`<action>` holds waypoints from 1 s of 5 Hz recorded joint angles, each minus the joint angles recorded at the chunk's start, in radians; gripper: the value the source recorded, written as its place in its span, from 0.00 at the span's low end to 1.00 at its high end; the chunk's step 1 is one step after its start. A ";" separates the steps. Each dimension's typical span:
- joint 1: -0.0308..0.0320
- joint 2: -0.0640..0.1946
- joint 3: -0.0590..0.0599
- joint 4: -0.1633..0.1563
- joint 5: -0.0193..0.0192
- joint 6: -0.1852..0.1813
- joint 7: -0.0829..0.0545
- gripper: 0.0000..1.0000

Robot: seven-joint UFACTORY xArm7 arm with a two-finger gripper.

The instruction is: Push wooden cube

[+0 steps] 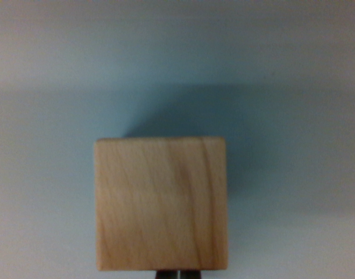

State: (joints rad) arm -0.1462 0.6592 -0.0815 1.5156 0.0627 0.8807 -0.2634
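Cube (161, 203) of pale wood, square-faced with soft rounded corners and brown grain curving down its top, fills the lower centre of the frame. At the bottom edge just below it, two dark fingertips of the gripper (178, 274) sit close together, seemingly touching the cube's near side; blur hides whether they are fully closed. Smooth, matte blue-grey table (43, 87) surrounds it, shadowed at upper right.

Place unclear (too close): only a plain pale-blue surface (294, 70) shows.
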 joint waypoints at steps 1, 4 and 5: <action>0.0003 0.016 0.001 0.026 0.0003 0.010 0.003 1.00; 0.0005 0.027 0.003 0.044 0.0005 0.017 0.004 1.00; 0.0006 0.033 0.003 0.054 0.0006 0.021 0.005 1.00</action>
State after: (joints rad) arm -0.1456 0.6919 -0.0784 1.5694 0.0633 0.9019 -0.2582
